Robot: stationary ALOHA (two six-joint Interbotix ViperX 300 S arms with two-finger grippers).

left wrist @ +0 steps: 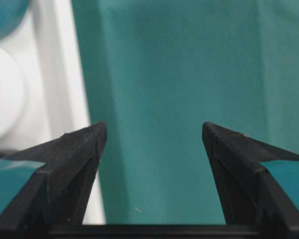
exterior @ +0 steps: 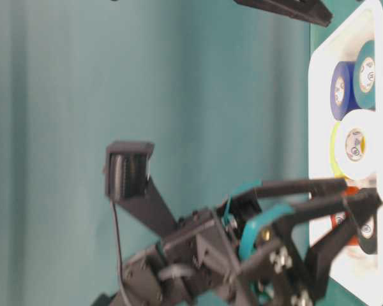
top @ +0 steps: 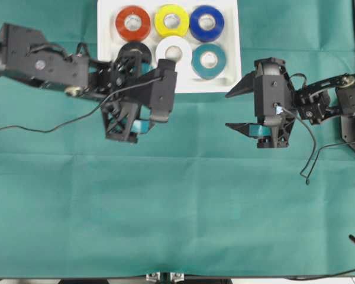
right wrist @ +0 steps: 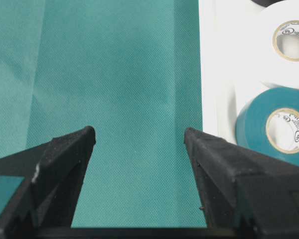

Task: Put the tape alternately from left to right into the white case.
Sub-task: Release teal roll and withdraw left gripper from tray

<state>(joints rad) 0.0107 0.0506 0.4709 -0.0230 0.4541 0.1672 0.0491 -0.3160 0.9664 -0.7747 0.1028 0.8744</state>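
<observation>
The white case point(top: 106, 35) lies at the far edge of the tabletop point(top: 177, 213), which is covered in a green cloth, and all six tape rolls lie flat inside it in two rows of three. The far row runs red roll point(top: 133, 23), yellow roll point(top: 171, 21), blue roll point(top: 206, 23); the near row runs black roll point(top: 136, 48), white roll point(top: 173, 52), teal roll point(top: 209, 60). Neighbouring rolls sit close together, touching or nearly so.

The left end effector point(top: 121, 121) hangs over the cloth just in front of the case's near-left corner, its jaws spread wide and empty — the left wrist view shows only green cloth between the two black fingers point(left wrist: 72, 164), with the case rim and the white roll at the left edge. From overhead, the arm's black frame overlaps the black roll and part of the case's near rim, so that roll is only partly visible.

The right end effector point(top: 236, 109) hovers beside the case's near-right corner, likewise wide open and holding nothing; its wrist view shows bare cloth between the fingers point(right wrist: 65, 169), with the teal and white rolls in the case at the right.

A thin black cable point(top: 47, 127) trails from the left arm across the cloth, and another cable point(top: 310, 154) loops down from the right arm.
</observation>
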